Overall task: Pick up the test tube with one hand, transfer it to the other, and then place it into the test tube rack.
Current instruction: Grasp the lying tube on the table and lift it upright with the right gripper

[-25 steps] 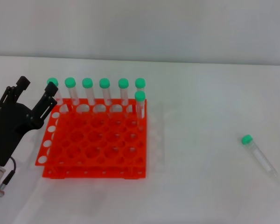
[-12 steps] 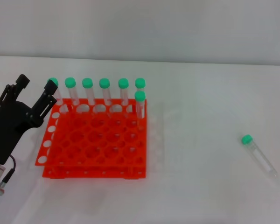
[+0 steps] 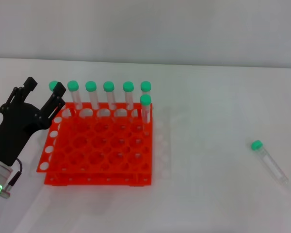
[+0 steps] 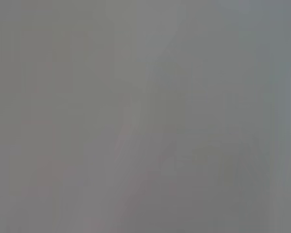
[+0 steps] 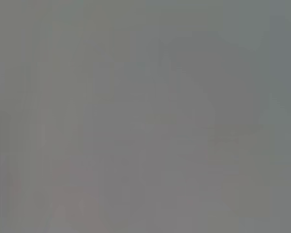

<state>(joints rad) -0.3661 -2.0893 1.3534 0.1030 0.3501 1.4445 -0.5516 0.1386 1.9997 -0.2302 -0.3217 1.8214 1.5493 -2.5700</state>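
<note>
Test tube: the test tube lies flat on the white table, alone at about 4 o'clock from the centre of the head view; its green cap points to the far left, its rounded tip to the near right; nothing touches it
Rack: the test tube rack stands at about 9 o'clock from the centre, well apart from the lying tube; seven standing tubes with green caps are in it, six in the far row and one just in front of the right end of that row; the other holes look empty
Left gripper: the left gripper is at the far-left corner of the rack, at 9 o'clock of the scene; its black fingers are spread wide and hold nothing
Right gripper: it does not appear in the head view; the wrist views show only grey, so its jaws cannot be judged
Progress: judging from this, nothing of the task is done; the tube is not yet picked
Left to do: the pick, the hand-over between the two hands, and the placing into a free hole
</note>
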